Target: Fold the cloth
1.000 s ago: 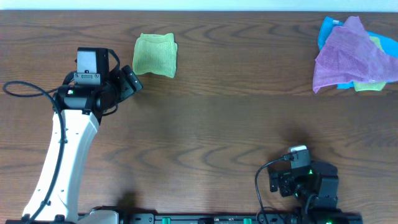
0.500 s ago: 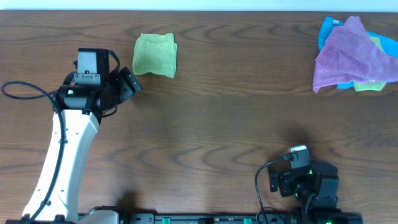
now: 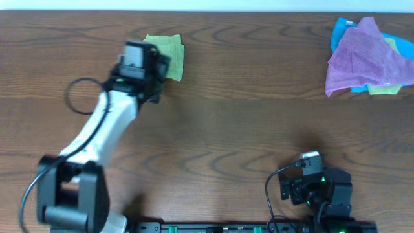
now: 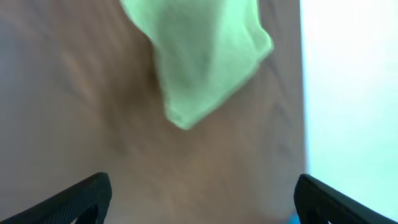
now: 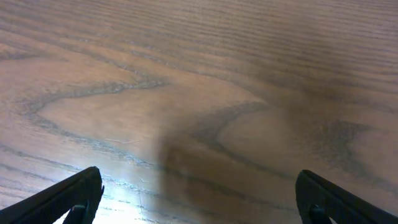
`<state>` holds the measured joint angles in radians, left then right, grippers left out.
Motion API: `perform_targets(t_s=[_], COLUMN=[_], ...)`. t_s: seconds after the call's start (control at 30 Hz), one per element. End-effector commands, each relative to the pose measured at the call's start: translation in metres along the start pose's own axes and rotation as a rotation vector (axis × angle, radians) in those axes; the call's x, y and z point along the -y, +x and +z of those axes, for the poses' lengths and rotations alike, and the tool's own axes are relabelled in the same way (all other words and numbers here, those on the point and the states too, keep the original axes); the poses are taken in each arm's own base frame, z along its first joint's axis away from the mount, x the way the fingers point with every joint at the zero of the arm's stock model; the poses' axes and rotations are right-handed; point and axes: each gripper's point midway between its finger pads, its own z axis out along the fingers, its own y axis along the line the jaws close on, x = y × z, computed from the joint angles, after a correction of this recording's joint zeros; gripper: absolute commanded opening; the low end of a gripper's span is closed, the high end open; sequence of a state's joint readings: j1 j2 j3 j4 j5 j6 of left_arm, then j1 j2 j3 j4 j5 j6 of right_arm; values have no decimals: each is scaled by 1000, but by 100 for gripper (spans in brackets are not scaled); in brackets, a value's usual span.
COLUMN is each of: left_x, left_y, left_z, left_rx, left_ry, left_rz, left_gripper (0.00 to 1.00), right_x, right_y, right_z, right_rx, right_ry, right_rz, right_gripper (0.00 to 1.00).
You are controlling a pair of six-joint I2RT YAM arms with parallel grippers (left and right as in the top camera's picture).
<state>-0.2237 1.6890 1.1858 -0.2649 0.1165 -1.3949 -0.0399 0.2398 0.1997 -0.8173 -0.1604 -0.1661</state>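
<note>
The lime-green cloth (image 3: 169, 55) lies folded into a small pad at the back left of the table; its left part is hidden under my left arm. It also shows blurred in the left wrist view (image 4: 205, 56). My left gripper (image 3: 160, 65) is open and empty, over the cloth's left edge; in its wrist view the fingertips (image 4: 202, 199) are wide apart with bare wood between them. My right gripper (image 3: 292, 189) is open and empty at the front right, far from the cloth; its wrist view (image 5: 199, 196) shows only wood.
A purple cloth (image 3: 362, 55) lies over a blue cloth (image 3: 339, 29) and a bit of yellow-green fabric (image 3: 383, 88) at the back right. The table's far edge (image 3: 207, 11) runs just behind the cloths. Cables trail by both arm bases.
My left arm has swung right and toward the back, from beside the cloth's left to over its left edge. The cloth and the right arm have not moved.
</note>
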Motion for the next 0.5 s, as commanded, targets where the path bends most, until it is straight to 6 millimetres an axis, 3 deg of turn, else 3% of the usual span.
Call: perform_targets(t_s=[0.0,0.17,0.33,0.47], left_x=[-12,-24,-27,-55], left_y=[15,27,30,27], left_z=[35,78,81,78], left_rx=[37,70,86,101], left_ry=[-25,-20,-21,-136], left_rz=[-317,-515,-586,-606], left_gripper=[95,95,95,95], right_x=[-3,-3,-3,-3], right_y=[4,4,4,4], right_z=[3,3,3,3], right_rx=[-7,-7,-7,-7], right_ry=[-11,-11,-11,-11], right_rz=[-16,-16,-17,-16], right_gripper=[99,99,99,99])
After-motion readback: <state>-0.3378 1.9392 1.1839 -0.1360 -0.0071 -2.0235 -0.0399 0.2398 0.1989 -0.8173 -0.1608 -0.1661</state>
